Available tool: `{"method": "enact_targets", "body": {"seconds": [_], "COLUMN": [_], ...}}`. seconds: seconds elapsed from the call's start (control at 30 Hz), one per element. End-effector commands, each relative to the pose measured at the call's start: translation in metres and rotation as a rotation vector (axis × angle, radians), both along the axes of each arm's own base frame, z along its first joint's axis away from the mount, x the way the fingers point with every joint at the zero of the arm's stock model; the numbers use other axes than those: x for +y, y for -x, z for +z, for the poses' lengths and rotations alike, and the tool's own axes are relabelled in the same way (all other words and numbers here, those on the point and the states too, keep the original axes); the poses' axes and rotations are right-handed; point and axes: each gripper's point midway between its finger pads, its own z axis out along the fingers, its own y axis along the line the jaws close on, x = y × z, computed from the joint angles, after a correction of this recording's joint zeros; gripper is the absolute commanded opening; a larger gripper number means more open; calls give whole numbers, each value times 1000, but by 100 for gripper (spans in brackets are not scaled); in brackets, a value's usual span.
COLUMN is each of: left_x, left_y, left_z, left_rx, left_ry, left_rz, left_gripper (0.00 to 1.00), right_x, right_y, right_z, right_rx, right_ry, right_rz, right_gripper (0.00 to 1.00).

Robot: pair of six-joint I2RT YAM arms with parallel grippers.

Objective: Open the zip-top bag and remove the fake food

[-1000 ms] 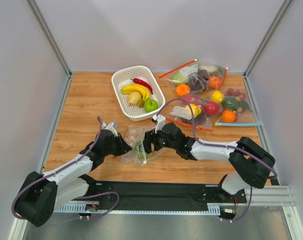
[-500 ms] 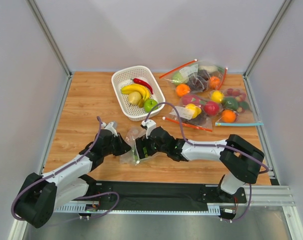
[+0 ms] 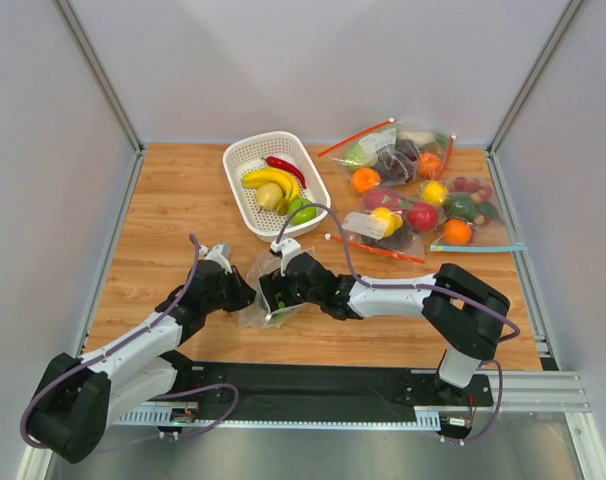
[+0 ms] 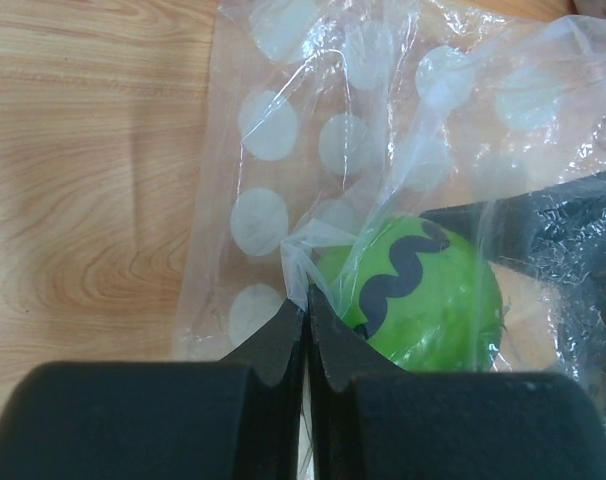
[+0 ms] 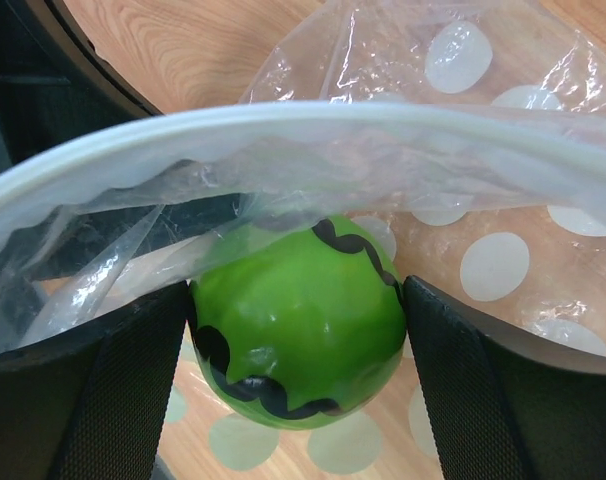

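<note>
The left gripper is clenched on a fold of the zip-top bag, and the green toy watermelon lies inside the film just right of its fingertips. The right gripper is spread wide inside the bag's mouth, with the watermelon between its fingers. Over the last second it has pushed deeper towards the left gripper, and its jaws have widened.

White basket sits left of fruit-filled bags.

Plain grey walls fill the frame's top and sides, metal corner posts framing a wooden tabletop, evenly lit.
</note>
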Motion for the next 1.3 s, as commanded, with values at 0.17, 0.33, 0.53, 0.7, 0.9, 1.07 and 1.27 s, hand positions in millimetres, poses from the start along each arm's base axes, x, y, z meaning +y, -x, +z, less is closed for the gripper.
{"method": "enact_targets", "body": {"seconds": [0.17,0.33,0.53,0.7,0.9,1.07,1.27], "left_x": [-11,-3,7,12,13,15,13], "left_y": [-3,0,3,4,2,0,-2], "left_z": [24,21,19,18,23,29,40], "left_rx": [-77,-73,-74,-77,-89,-96,-124], "left_ry": [56,19,-27,-47,-73,-94,-97], "left_rz": [-49,-32,-9,2,-10,-20,-40], "left_gripper": [6,2,0,0,0,0,31], "right_x": [-19,-26,-41,-57,-92,-139,-180], "right_y": [24,18,10,12,9,-12,-44], "right_z": [-42,-5,75,113,134,142,159], "right_rx": [19,-37,-129,-143,-172,-221,-264], "right_ry": [240,177,13,-91,-83,-32,-18], "right_rz": [21,-33,-114,-138,-191,-291,-386], "right_gripper": [65,40,34,34,35,35,36]}}
